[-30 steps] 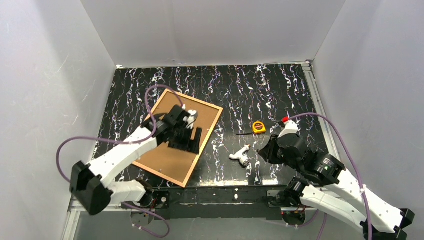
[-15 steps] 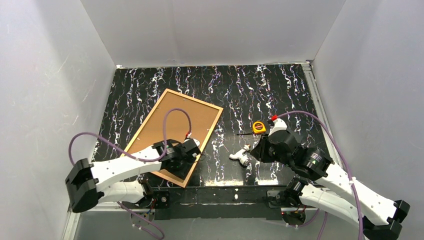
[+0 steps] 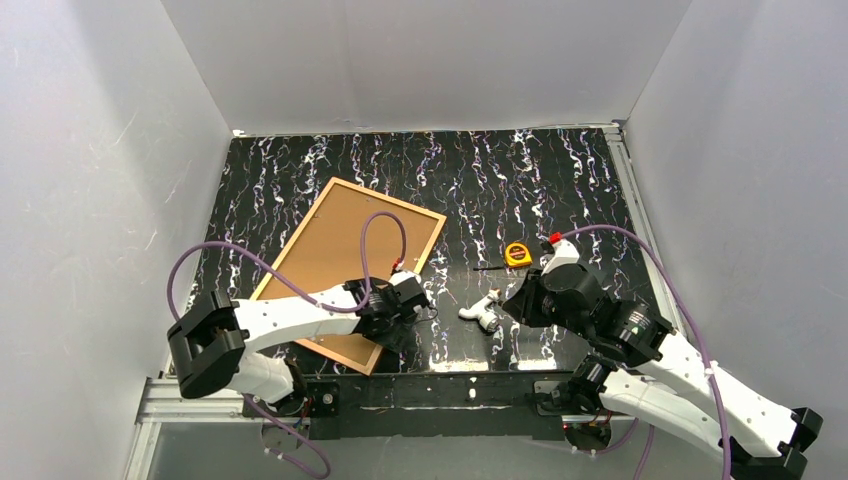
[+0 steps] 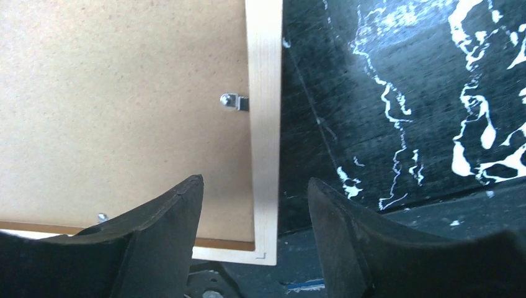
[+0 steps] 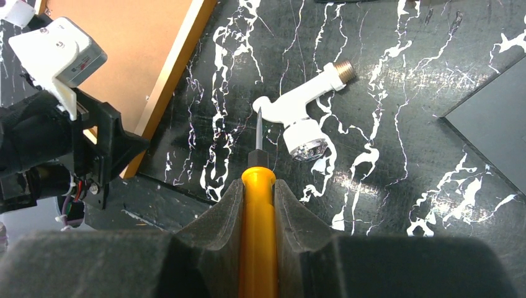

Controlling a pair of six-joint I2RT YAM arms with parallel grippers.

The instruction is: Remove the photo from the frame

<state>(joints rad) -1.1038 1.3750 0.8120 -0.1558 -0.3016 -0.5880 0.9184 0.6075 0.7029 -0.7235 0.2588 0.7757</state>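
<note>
The frame lies back up on the left of the table, its tan board facing me, so the photo is hidden. A small metal clip sits on the board against the pale right rail. My left gripper hovers open over the frame's near right corner, one finger above the board and the other above the table. My right gripper is shut on an orange-handled screwdriver, whose thin tip points at a white tap fitting.
A yellow tape measure lies mid-table, behind the white tap fitting. A dark grey flat panel lies at the right of the right wrist view. White walls close in the table on three sides.
My left gripper has pulled back from above the frame's middle to its near right corner. The right arm has shifted slightly left with the screwdriver.
</note>
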